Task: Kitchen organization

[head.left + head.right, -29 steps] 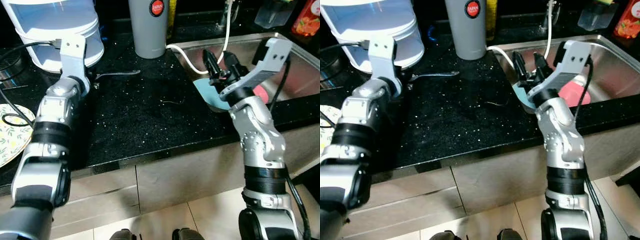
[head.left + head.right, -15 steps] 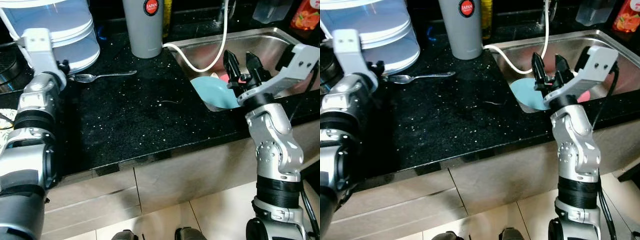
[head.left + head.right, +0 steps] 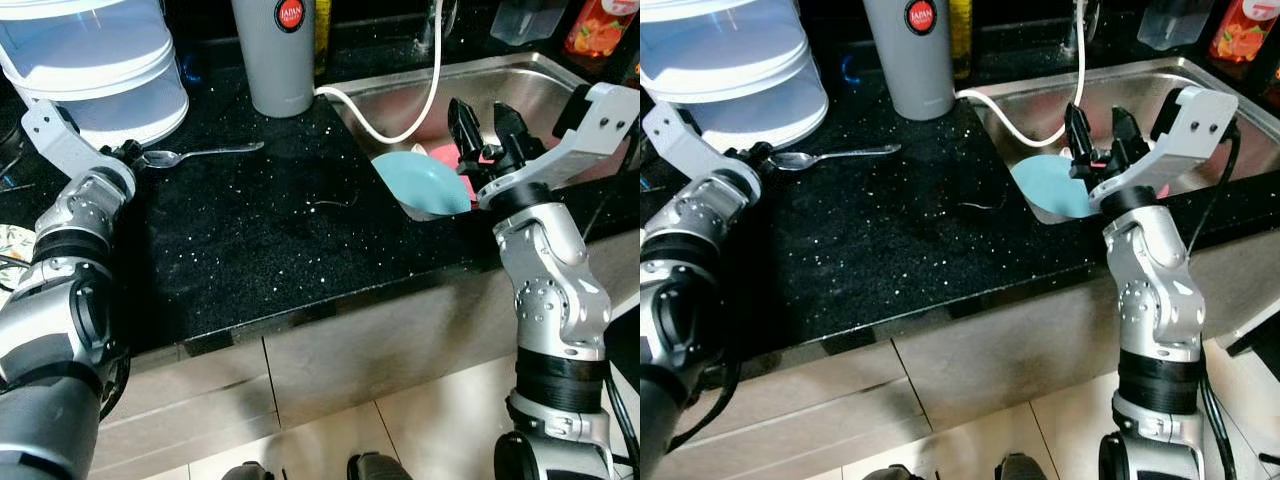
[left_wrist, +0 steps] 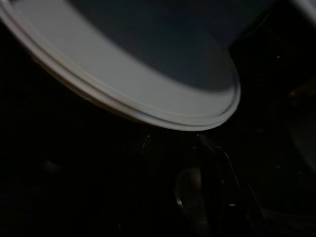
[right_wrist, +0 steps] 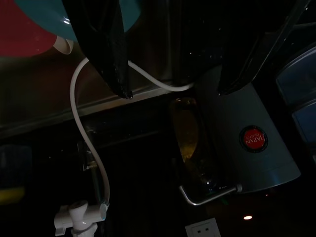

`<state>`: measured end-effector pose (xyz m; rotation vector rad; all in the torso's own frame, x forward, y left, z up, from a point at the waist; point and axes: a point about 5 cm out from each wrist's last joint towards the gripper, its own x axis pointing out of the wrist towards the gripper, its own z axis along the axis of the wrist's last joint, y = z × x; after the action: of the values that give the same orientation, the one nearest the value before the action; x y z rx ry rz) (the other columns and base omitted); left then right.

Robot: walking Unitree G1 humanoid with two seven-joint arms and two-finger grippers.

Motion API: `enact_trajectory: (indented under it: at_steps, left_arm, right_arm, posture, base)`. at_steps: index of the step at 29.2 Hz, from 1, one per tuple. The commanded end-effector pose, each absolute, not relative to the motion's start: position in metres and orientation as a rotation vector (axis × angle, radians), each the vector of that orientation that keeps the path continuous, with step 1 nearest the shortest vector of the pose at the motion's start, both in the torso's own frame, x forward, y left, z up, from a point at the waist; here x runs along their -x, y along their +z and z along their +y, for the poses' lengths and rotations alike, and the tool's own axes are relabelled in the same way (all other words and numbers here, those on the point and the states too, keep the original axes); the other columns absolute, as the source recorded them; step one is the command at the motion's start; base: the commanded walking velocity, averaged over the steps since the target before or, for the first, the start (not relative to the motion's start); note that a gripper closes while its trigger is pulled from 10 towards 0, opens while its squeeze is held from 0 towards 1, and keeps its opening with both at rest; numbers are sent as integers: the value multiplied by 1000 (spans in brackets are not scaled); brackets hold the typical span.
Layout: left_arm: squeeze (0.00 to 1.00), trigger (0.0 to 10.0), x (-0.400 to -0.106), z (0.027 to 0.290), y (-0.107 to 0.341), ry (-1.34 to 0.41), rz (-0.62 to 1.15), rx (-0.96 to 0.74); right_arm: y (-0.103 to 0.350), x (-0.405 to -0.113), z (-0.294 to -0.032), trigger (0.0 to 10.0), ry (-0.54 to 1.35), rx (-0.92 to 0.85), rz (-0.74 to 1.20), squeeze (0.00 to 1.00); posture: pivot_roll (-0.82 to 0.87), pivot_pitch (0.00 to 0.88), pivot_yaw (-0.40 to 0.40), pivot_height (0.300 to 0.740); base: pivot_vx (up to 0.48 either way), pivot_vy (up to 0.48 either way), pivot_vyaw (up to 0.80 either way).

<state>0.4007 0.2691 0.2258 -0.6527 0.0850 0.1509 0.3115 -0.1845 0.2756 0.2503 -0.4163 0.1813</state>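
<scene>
The right pincer hangs spread and empty over the near left corner of the sink, just above the teal bowl that leans tilted against the sink's left wall, with a red dish partly hidden behind it. A white hose curves down from the tap and passes close beside the bowl. The left pincer sits low on the counter at the far left, under the edge of the white container and next to the bowl end of the spoon; I cannot tell whether it is spread or pressed together. If the bowl is the next thing to lift, the right pincer should probably come down astride the upper rim, one finger inside and one outside, keeping clear of the hose. A thin tilted rim may slip, so a firm, square pinch looks wise before lifting.
</scene>
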Motion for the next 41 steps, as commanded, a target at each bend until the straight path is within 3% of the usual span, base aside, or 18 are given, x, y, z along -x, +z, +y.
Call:
enact_trajectory:
  at_steps: [1, 5, 8, 9, 10, 17, 25, 26, 27, 28, 35, 38, 41]
  left_arm:
    - [0, 10000, -406, 249, 221, 85, 138, 695]
    - [0, 10000, -407, 242, 221, 54, 148, 697]
    - [0, 10000, -411, 223, 220, -22, 187, 686]
    - [0, 3843, -412, 219, 219, -35, 198, 684]
    - [0, 0, -412, 217, 218, -36, 208, 678]
    - [0, 0, -413, 212, 221, -57, 197, 685]
    - [0, 0, -414, 203, 256, -253, 22, 724]
    - [0, 5961, -413, 201, 265, -308, -20, 737]
    - [0, 5961, -413, 201, 265, -308, -20, 737]
    - [0, 10000, -410, 199, 273, -358, -70, 744]
    - [0, 10000, -399, 193, 292, -481, -178, 742]
    - [0, 10000, -385, 180, 299, -578, -222, 650]
    - [0, 10000, -366, 160, 301, -657, -243, 515]
  right_arm:
    - [275, -311, -182, 10000, 191, -244, -404, 0]
    - [275, -311, -182, 10000, 189, -245, -404, 0]
    - [274, -310, -183, 10000, 178, -248, -405, 0]
    - [274, -309, -183, 10000, 174, -250, -406, 0]
    - [273, -309, -184, 10000, 171, -251, -406, 0]
    - [274, -310, -184, 10000, 170, -255, -411, 0]
    - [276, -316, -179, 10000, 192, -260, -418, 0]
    - [277, -317, -177, 10000, 197, -261, -420, 0]
    - [277, -317, -177, 10000, 197, -261, -420, 0]
    - [277, -318, -176, 10000, 201, -262, -422, 0]
    - [275, -319, -170, 10000, 230, -269, -416, 0]
    - [271, -319, -159, 10000, 289, -243, -397, 0]
    - [264, -318, -140, 10000, 372, -102, -391, 0]
  posture:
    - [-64, 85, 31, 740]
    - [-67, 86, 35, 740]
    - [-68, 86, 48, 740]
    - [-69, 86, 50, 740]
    - [-69, 85, 50, 740]
    - [-61, 74, 46, 740]
    - [-43, 51, 37, 740]
    - [-40, 46, 38, 740]
    - [-40, 46, 38, 740]
    - [-35, 41, 37, 740]
    - [-17, 28, 32, 740]
    - [-5, 24, 27, 740]
    - [10, 9, 24, 740]
  base:
    - [0, 0, 0]
    - [0, 0, 0]
    - [0, 0, 0]
    - [0, 0, 0]
    - [0, 0, 0]
    - [0, 0, 0]
    - [0, 0, 0]
    - [0, 0, 0]
    - [0, 0, 0]
    - [0, 0, 0]
    - [0, 0, 0]
    - [0, 0, 0]
    - [0, 0, 0]
